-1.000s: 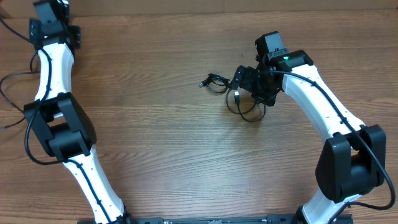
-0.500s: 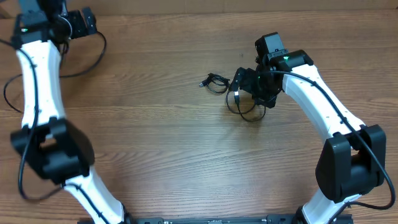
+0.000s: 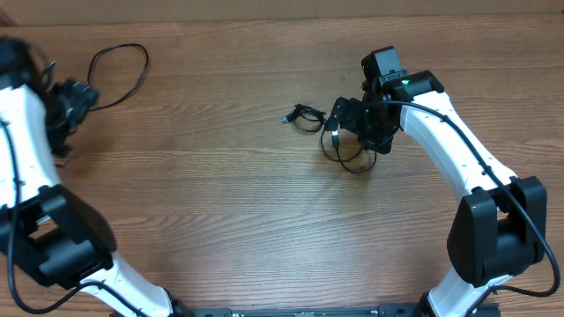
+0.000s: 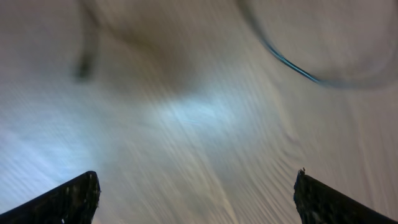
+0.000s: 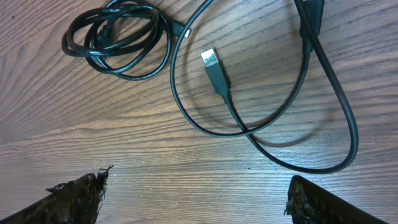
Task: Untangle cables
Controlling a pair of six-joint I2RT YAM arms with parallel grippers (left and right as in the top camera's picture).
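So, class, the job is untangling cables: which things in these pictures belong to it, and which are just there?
Part of the job:
- coiled cable bundle
- loose cable with the USB plug
- looped cable lying alone at far left

Just there:
- wooden table
- black wire running along the right arm

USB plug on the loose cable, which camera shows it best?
Right wrist: the USB plug lies sharp and unobstructed, metal tip visible. Overhead shows it only as a tiny speck; the left wrist view, blurred, misses it.
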